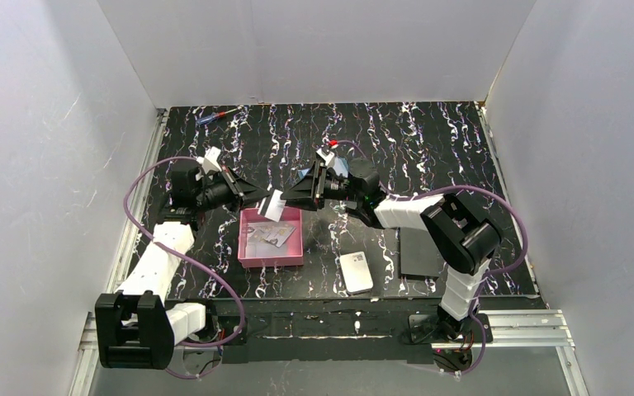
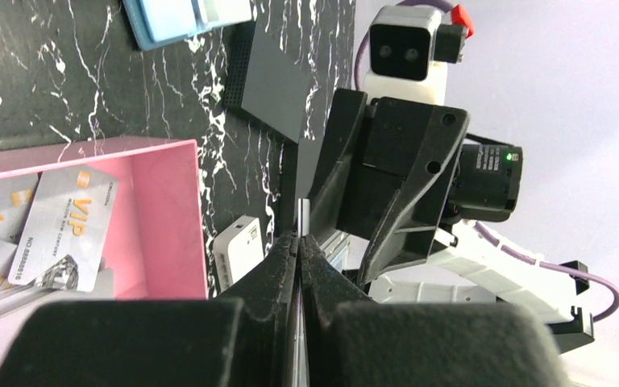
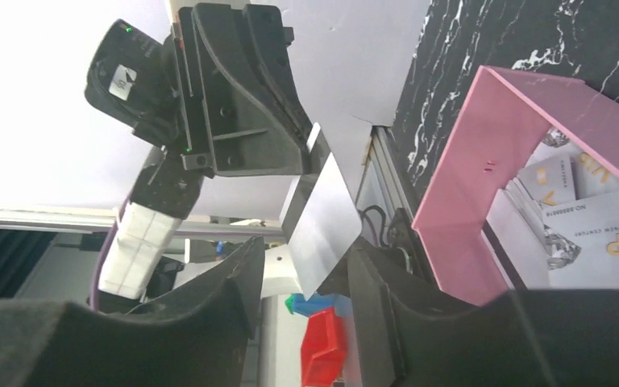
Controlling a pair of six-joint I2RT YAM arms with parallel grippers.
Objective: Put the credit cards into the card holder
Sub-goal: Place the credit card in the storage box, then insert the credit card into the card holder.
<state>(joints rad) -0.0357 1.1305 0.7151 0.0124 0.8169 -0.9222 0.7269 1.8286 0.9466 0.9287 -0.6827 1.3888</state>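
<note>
My left gripper [image 1: 264, 198] [image 2: 301, 238] is shut on a pale credit card [image 1: 274, 205], held in the air above the pink tray [image 1: 248, 247]. The left wrist view shows this card edge-on [image 2: 304, 216]. My right gripper [image 1: 287, 198] [image 3: 305, 251] faces it, open, with the card's lower corner [image 3: 322, 218] between its fingers and touching neither. Several more cards lie in the tray [image 1: 271, 235] [image 2: 68, 230] [image 3: 584, 218]. The teal-blue card holder [image 2: 181, 18] lies open on the table beyond the tray. In the top view it is mostly hidden behind the right wrist.
A white rounded block [image 1: 356, 272] [image 2: 238, 250] lies right of the tray near the front edge. A flat black rectangle [image 1: 419, 252] [image 2: 270, 85] lies by the right arm. A blue and red pen-like tool [image 1: 215, 115] lies at the far left corner. White walls enclose the table.
</note>
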